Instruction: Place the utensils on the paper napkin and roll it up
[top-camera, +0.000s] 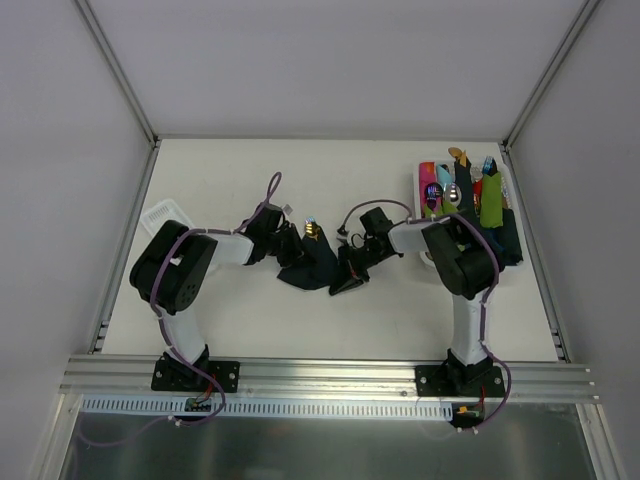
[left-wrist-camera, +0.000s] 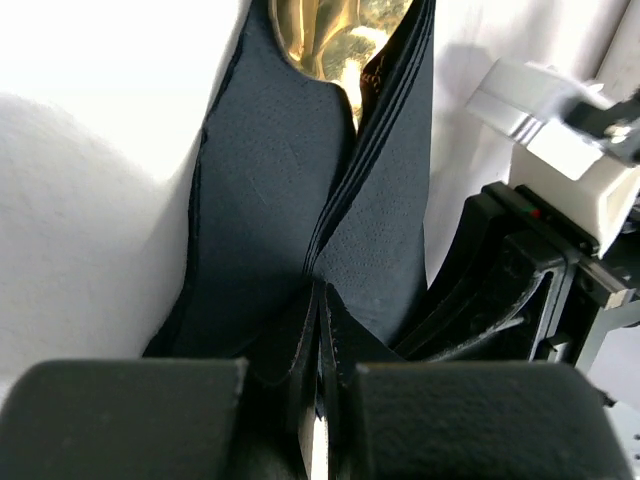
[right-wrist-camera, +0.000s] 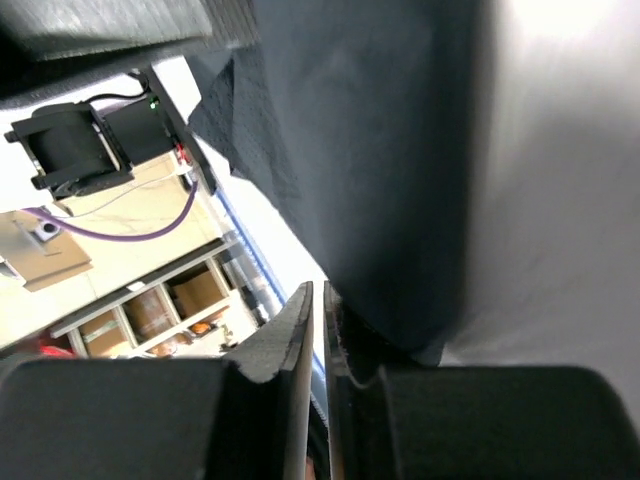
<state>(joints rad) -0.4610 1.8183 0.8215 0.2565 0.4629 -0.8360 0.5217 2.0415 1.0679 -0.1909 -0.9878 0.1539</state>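
The dark navy paper napkin (top-camera: 318, 264) lies folded over the utensils at mid-table, between the two arms. In the left wrist view its layers (left-wrist-camera: 270, 170) run up from my fingertips, and the spoon's gold bowl (left-wrist-camera: 335, 35) shows at its open top end. Overhead, only the utensil tips (top-camera: 311, 228) poke out at the far end; the fork cannot be told apart. My left gripper (top-camera: 292, 254) (left-wrist-camera: 320, 292) is shut on the napkin's near fold. My right gripper (top-camera: 349, 272) (right-wrist-camera: 318, 292) is shut with a hairline gap, and the napkin (right-wrist-camera: 380, 150) rests against the outside of one finger.
A white tray (top-camera: 417, 184) at the back right holds green, pink and dark rolled bundles (top-camera: 490, 205) with cutlery tips. A white basket (top-camera: 166, 213) sits at the left edge behind the left arm. Grey walls enclose the table, and a metal rail (top-camera: 330, 375) runs along the front.
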